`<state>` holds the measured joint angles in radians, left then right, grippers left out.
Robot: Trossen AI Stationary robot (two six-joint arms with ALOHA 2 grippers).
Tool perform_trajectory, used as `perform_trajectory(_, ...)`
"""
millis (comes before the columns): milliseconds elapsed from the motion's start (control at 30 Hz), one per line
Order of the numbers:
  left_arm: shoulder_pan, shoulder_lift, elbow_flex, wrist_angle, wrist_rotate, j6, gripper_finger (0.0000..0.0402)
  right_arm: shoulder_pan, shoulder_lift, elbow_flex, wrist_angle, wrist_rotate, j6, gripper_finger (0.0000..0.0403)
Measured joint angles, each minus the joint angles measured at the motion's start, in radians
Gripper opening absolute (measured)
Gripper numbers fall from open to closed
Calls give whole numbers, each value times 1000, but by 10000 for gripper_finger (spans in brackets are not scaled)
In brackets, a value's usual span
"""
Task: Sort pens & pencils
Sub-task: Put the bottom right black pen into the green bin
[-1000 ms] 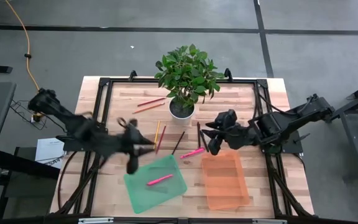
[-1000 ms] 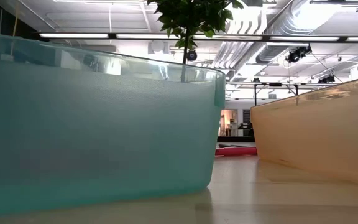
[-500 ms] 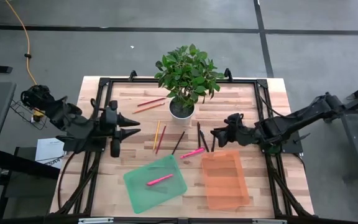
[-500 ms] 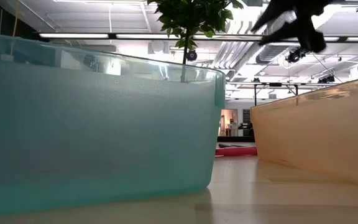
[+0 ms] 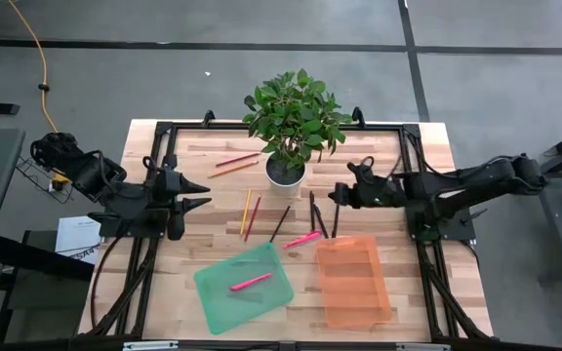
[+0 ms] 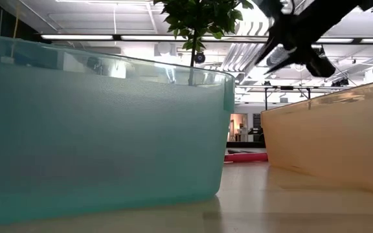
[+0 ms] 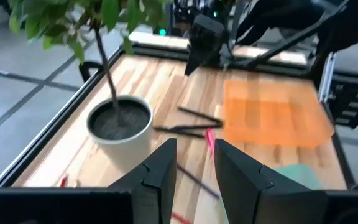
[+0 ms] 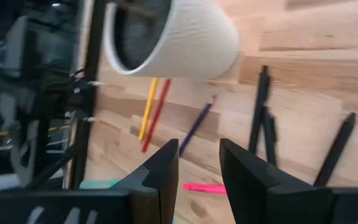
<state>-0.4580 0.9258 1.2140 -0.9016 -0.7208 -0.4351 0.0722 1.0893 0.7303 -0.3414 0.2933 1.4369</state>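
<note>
While my right claw (image 5: 337,198) hangs empty with its fingers apart, right below it lie three black pens (image 5: 314,214), and a pink pen (image 5: 302,239) sits just past those, beside the orange tray (image 5: 354,283). That tray looks empty to me. Further out toward my other side are the pencils (image 5: 250,212), yellow and red next to each other with a dark one close by, and two more, red and orange (image 5: 235,162), lie beyond the white plant pot (image 5: 285,172). One pink pen (image 5: 250,282) is already in the green tray (image 5: 244,288), so I'd say we're barely started: one sorted, everything else on the table (image 5: 418,146). My left claw (image 5: 203,193) waits parted and empty, well away over the left side of the table.
</note>
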Motion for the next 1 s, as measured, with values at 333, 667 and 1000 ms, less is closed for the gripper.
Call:
perform_trajectory(333, 0, -15, 0, -133, 21, -12, 97, -99, 256, 263, -363, -95, -2, 106)
perform_trajectory(667, 0, -18, 0, -173, 44, 11, 97, -140, 483, 489, -632, -176, 26, 106)
perform_trajectory(1000, 0, -18, 0, -226, 85, 49, 97, -116, 564, 471, -628, -226, 128, 106)
